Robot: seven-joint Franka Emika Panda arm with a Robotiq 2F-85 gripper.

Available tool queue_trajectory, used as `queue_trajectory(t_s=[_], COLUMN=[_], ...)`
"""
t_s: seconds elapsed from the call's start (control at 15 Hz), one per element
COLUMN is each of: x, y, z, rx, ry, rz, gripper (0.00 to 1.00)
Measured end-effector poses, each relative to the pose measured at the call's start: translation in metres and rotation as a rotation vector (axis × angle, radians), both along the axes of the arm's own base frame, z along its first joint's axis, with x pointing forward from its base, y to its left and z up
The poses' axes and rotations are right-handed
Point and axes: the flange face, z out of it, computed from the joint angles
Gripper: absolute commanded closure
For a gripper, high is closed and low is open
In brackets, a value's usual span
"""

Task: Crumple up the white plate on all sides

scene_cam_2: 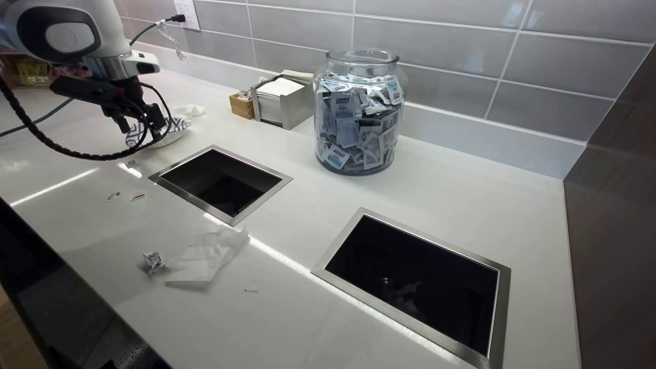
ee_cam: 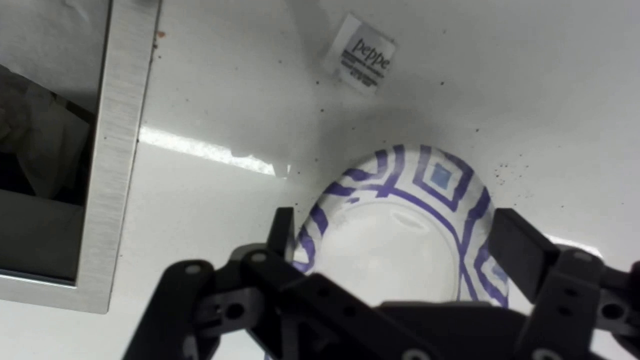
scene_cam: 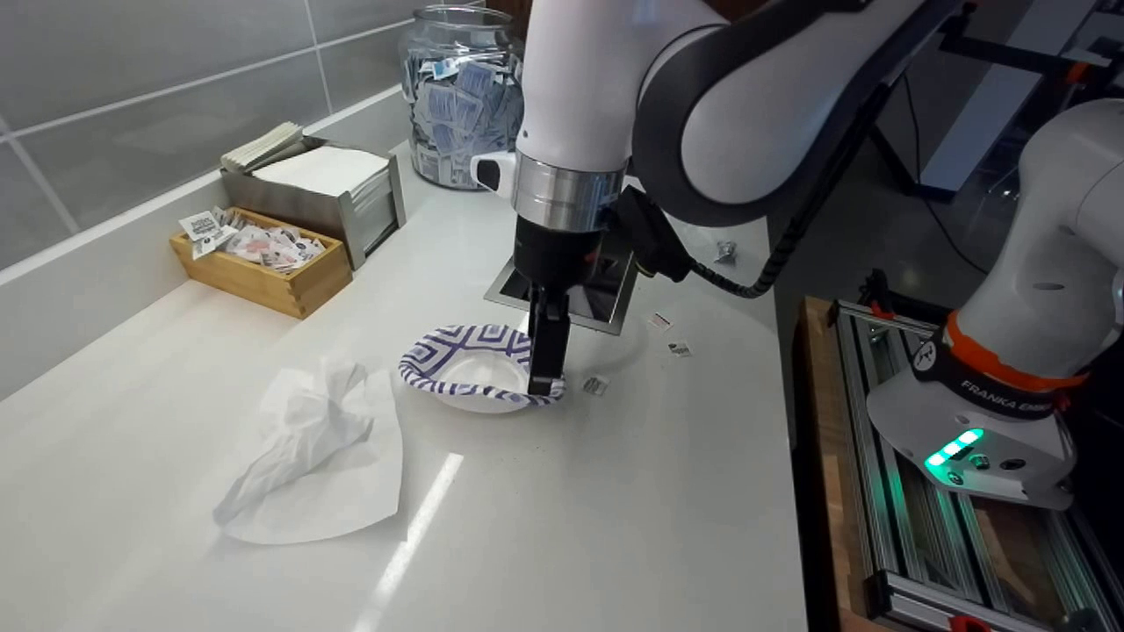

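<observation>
Jaws spread wide, my claw (ee_cam: 401, 241) points down at one end of the white plate (scene_cam: 474, 370), one jaw either side of it, and it has hold of nothing! Between them sits the plate's pale round centre, ringed by a rim of bold purple-blue bands and diamonds. In the wrist view that rim comes right up to both fingertips (ee_cam: 522, 255); do they touch it? I can't tell.

The plate rests on the white counter (scene_cam: 615, 518), and in an exterior view its rim runs wavy along the near side. Just beside it, at the end away from my claw, lies a rumpled tissue (scene_cam: 329, 456), bunched up along its middle. At my end, close to the rim, there's a pepper packet (ee_cam: 364, 56), flat on the counter, with two more packets (scene_cam: 679, 349) near it. And right alongside, a steel-framed opening (ee_cam: 117, 150) in the counter, paper (ee_cam: 55, 150) showing inside!

Over by the tiled wall (scene_cam_2: 302, 23) it's a crowded line: a wooden box (scene_cam: 246, 283) of sachets (scene_cam: 272, 246), a metal napkin holder (scene_cam_2: 299, 104) with its napkins (scene_cam_2: 279, 88), then a big glass jar (scene_cam_2: 361, 65) stuffed with small blue-and-white wrappers (scene_cam_2: 353, 123). In an exterior view, well apart from my plate, I catch another framed opening (scene_cam_2: 397, 313), plus a small crumpled ball (scene_cam_2: 152, 262) just beside a second tissue (scene_cam_2: 205, 261).
</observation>
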Motion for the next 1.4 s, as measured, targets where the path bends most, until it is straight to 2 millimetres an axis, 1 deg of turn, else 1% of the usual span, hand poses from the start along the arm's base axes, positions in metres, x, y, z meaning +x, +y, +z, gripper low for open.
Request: queue_trajectory(t_s=[0.27, 0.47, 0.67, 0.93, 1.4], x=[-0.008, -0.009, -0.005, 0.003, 0.012], y=[0.005, 0.006, 0.006, 0.004, 0.002], z=[-0.007, -0.007, -0.002, 0.006, 0.013], rx=[-0.001, -0.001, 0.012, 0.051, 0.085], ry=[-0.002, -0.003, -0.040, -0.093, -0.112], rz=[0.013, 0.015, -0.002, -0.084, -0.203], gripper=[0.00, 0.00, 0.00, 0.00, 0.00])
